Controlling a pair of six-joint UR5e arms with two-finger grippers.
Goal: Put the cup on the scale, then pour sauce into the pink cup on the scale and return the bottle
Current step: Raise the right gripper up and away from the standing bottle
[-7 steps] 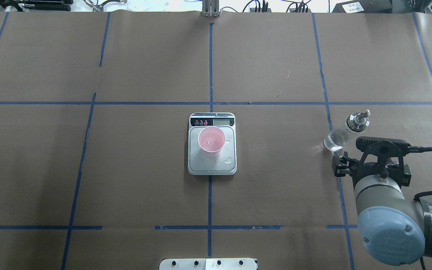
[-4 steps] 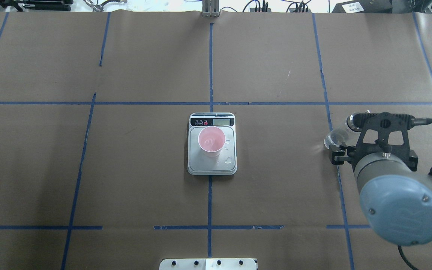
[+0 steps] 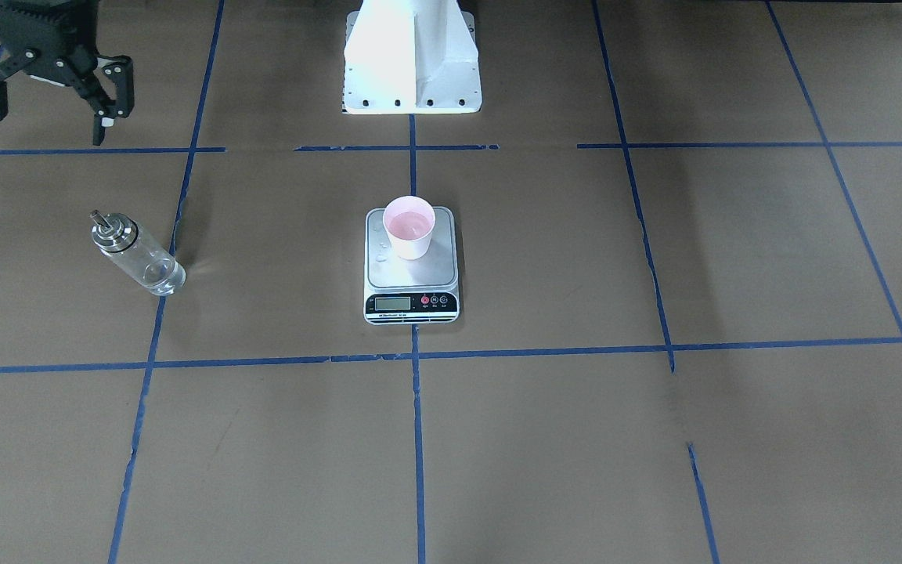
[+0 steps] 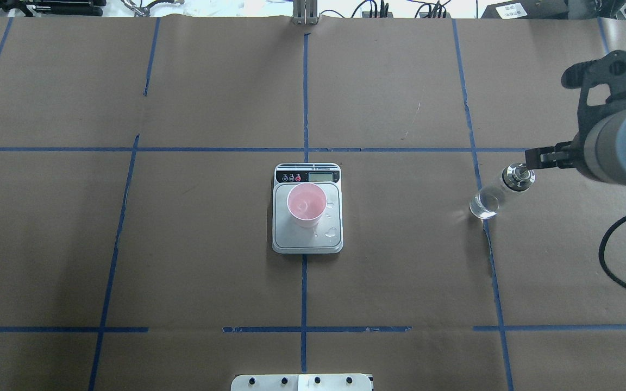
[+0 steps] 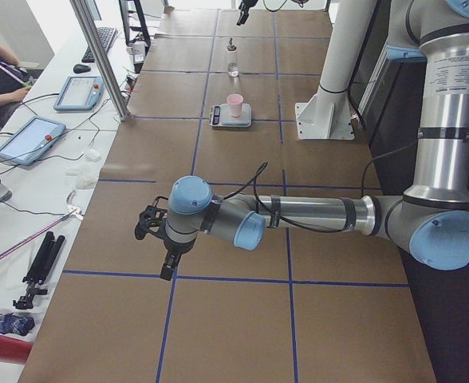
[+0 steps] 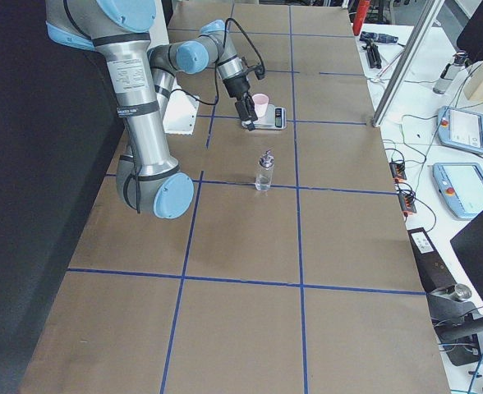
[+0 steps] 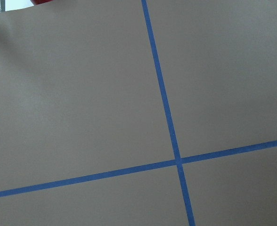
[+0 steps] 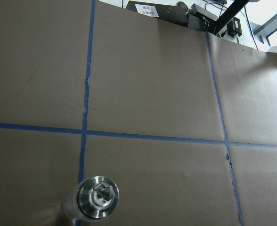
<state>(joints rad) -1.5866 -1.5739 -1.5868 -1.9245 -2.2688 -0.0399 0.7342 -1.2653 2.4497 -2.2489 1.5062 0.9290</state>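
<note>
The pink cup stands upright on the silver scale at mid table; it also shows in the front view on the scale. Water drops lie on the platform beside it. The clear glass bottle stands upright and free on the paper to the right, and also shows in the front view and the right wrist view. How much sauce it holds is too faint to tell. My right gripper is open and empty, raised above and behind the bottle. My left gripper hangs far off, open.
Brown paper with blue tape lines covers the table. The white robot base stands in front of the scale. A metal post rises at the far edge. Tablets and cables lie on the side bench.
My right arm has lifted up and away from the bottle, which stays standing where it was. Cup and scale have not moved.
</note>
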